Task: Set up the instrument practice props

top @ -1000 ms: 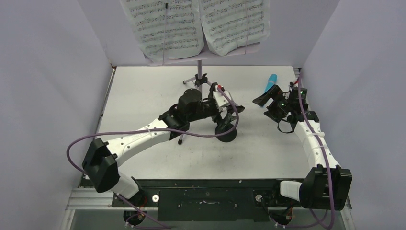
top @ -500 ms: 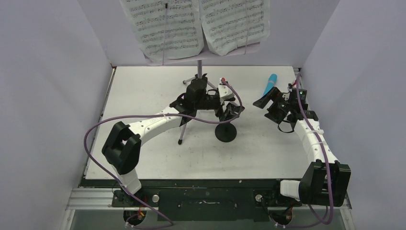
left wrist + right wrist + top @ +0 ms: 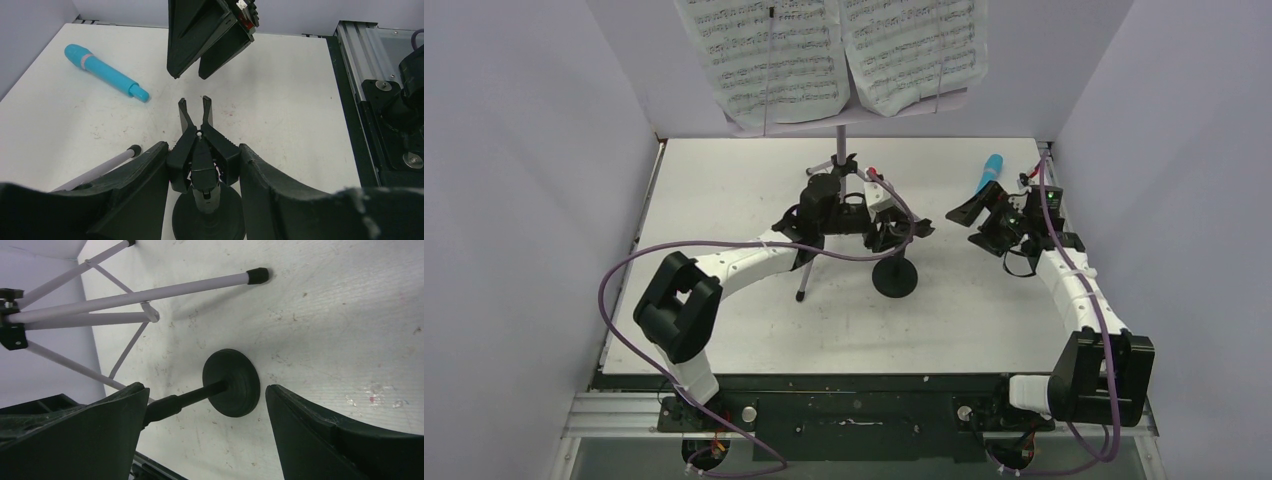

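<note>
Now | left claw (image 3: pixel 202 150) straddles mic stand (image 3: pixel 231 382) clip, pinch or mere touch: cannot tell | right claw (image 3: pixel 205 390) spread, empty | microphone (image 3: pixel 102 72) lies far right on surface (image 3: pixel 724 200) | risk: off-centre squeeze may tip mic stand onto tripod leg (image 3: pixel 175 290)

no words or numbers can be read anywhere in these views.
the only printed marks are on the two white pages (image 3: pixel 774 55) that lean side by side on the music stand (image 3: pixel 841 140) at the far edge of the table: each sheet carries rows of black staves thick with notes, running from edge to edge. seen from above, the notation is too small to make out any title, word, bar number or single note, and the tops of both sheets are cut off by the edge of the view.
</note>
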Controlling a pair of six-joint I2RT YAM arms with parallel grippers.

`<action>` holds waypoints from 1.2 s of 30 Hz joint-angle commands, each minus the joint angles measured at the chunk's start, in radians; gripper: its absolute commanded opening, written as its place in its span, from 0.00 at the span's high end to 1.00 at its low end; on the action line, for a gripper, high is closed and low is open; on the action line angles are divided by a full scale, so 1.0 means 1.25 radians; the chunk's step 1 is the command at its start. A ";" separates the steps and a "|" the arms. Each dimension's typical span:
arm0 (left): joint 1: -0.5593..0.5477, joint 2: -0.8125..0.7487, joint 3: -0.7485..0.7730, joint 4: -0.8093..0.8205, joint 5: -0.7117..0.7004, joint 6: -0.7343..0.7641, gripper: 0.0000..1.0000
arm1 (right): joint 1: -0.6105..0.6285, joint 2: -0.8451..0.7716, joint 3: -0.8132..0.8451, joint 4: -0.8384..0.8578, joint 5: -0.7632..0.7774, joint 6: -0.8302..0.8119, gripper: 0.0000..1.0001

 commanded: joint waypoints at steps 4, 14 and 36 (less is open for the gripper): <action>0.007 -0.018 -0.050 0.110 0.037 -0.036 0.68 | -0.001 -0.056 -0.051 0.200 -0.139 0.074 0.10; 0.016 -0.002 -0.119 0.221 0.040 -0.065 0.78 | 0.015 -0.059 -0.079 0.310 -0.178 0.139 0.10; 0.029 0.042 -0.170 0.398 0.039 -0.171 1.00 | 0.164 -0.005 -0.155 0.485 -0.184 0.295 0.00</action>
